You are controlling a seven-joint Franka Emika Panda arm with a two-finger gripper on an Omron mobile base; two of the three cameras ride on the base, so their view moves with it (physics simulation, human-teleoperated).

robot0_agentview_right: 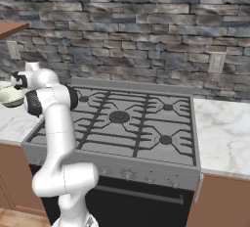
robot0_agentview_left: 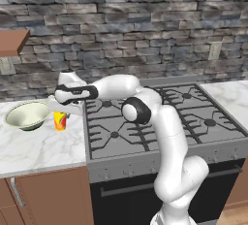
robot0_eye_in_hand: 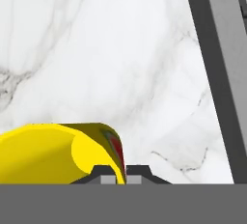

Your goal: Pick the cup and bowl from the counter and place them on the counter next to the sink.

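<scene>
Bowl (robot0_agentview_left: 27,115) sat far left on the white marble table (robot0_agentview_left: 38,146), wide, shallow and likely easy to chip. Just beside it on the right stood the small yellow cup (robot0_agentview_left: 60,120), likely light, stiff and smooth, so it might slip. The gripper (robot0_eye_in_hand: 121,174) was clenched on the cup's thin rim, one finger in and one out, which looked a good hold. Right of the cup, the grey stove (robot0_agentview_left: 160,117) edge was near. No sink could be seen, so the room beside it could not be judged.
</scene>
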